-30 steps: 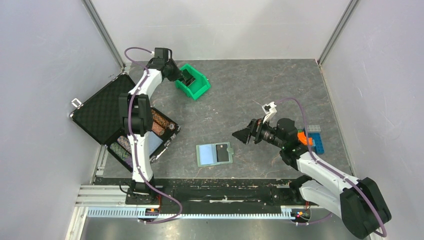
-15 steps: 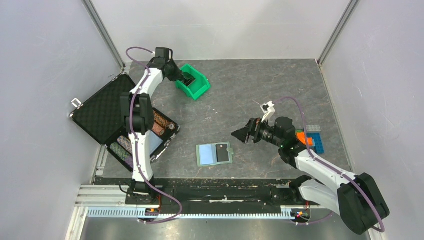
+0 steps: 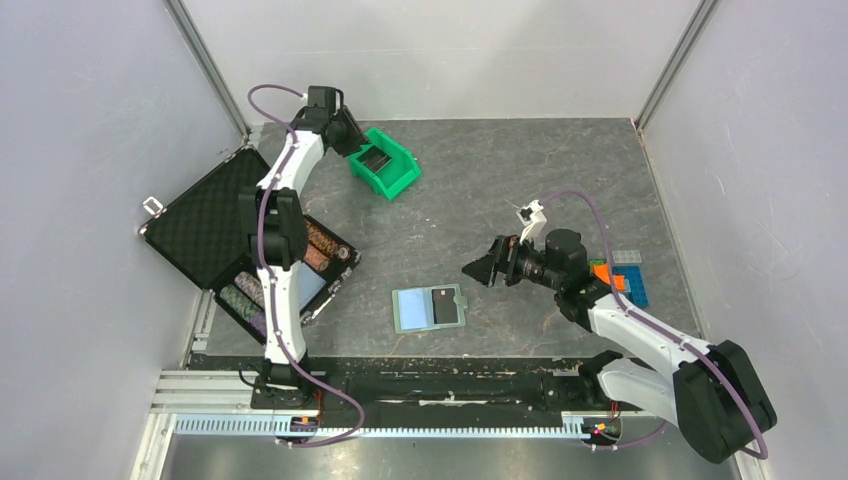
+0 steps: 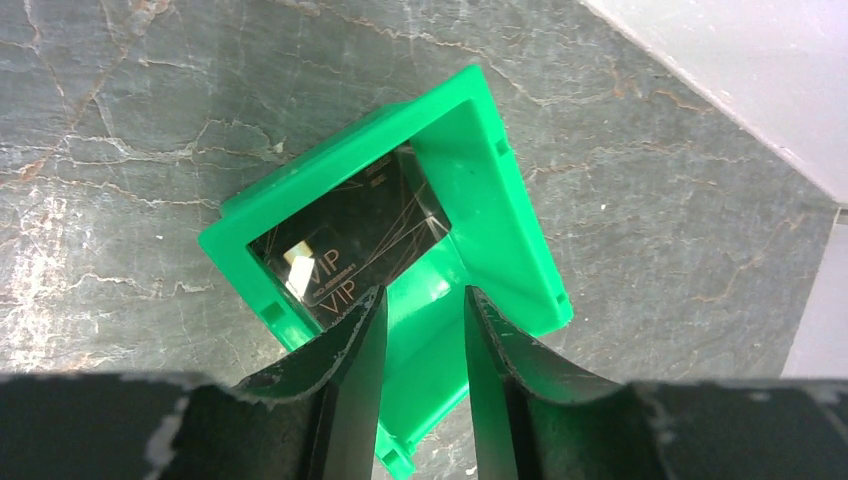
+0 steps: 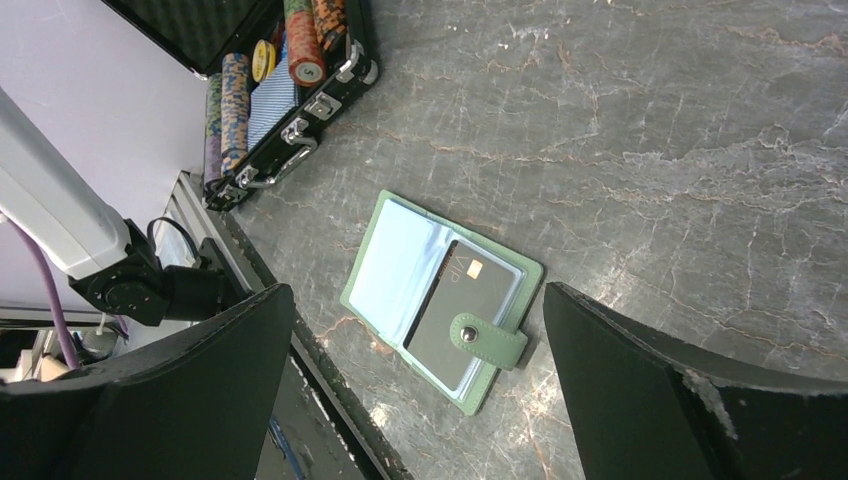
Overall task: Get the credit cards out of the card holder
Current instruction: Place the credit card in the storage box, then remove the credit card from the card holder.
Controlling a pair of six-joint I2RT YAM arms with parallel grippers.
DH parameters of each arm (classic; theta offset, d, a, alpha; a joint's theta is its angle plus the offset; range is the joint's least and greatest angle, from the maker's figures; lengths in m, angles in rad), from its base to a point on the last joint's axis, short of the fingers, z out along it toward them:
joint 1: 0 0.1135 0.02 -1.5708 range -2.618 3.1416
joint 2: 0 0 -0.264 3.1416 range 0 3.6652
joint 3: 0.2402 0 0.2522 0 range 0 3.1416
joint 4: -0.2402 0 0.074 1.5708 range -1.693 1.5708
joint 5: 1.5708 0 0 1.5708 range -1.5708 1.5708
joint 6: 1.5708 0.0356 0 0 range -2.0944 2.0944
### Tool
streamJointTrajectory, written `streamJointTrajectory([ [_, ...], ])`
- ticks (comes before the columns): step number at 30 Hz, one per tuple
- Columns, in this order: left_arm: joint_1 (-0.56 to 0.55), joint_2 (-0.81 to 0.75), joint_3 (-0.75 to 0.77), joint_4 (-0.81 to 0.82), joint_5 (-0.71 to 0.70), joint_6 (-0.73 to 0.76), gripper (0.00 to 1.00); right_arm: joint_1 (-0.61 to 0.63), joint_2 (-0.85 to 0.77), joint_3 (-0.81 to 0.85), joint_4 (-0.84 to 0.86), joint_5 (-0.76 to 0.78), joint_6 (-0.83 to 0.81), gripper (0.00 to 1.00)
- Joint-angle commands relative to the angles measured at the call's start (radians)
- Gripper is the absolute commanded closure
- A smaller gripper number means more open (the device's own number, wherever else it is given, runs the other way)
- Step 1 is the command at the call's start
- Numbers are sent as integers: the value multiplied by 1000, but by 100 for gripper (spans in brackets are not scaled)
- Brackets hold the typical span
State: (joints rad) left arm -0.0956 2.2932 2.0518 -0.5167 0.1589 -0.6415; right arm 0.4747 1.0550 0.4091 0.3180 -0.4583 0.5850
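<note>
The card holder (image 3: 430, 308) lies spread open on the table near the front; it also shows in the right wrist view (image 5: 395, 265). One dark credit card (image 3: 446, 306) sits in its right half (image 5: 470, 305), under the closing tab (image 5: 490, 342). Another dark card (image 4: 350, 235) lies inside the green bin (image 3: 395, 175), also visible from above (image 3: 372, 157). My left gripper (image 3: 350, 140) hovers at the bin's far-left edge, its jaws narrowly apart and empty (image 4: 425, 320). My right gripper (image 3: 478, 272) is wide open and empty, above the table just right of the holder (image 5: 416, 290).
An open black foam-lined case (image 3: 215, 225) with rows of poker chips (image 3: 320, 245) lies at the left, also in the right wrist view (image 5: 290, 60). Coloured bricks (image 3: 625, 275) sit at the right. Grey walls enclose the table.
My left gripper has begun to open at the green bin, leaving a dark card in it. My right gripper has barely moved.
</note>
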Motion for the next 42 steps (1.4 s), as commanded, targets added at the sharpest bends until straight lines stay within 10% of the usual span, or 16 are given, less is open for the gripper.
streamJointTrajectory([
  [1, 5, -106, 48, -16, 23, 40, 58, -2, 19, 60, -60, -17, -43, 2],
  [14, -20, -507, -344, -151, 122, 94, 56, -2, -30, 44, -222, 26, -115, 3],
  [25, -270, -884, -792, -134, 154, 158, 56, 16, -92, -46, -245, 95, -85, 8],
  [42, -380, -1218, -1529, 359, 363, -103, 57, 311, -78, -100, -106, 292, 2, 30],
])
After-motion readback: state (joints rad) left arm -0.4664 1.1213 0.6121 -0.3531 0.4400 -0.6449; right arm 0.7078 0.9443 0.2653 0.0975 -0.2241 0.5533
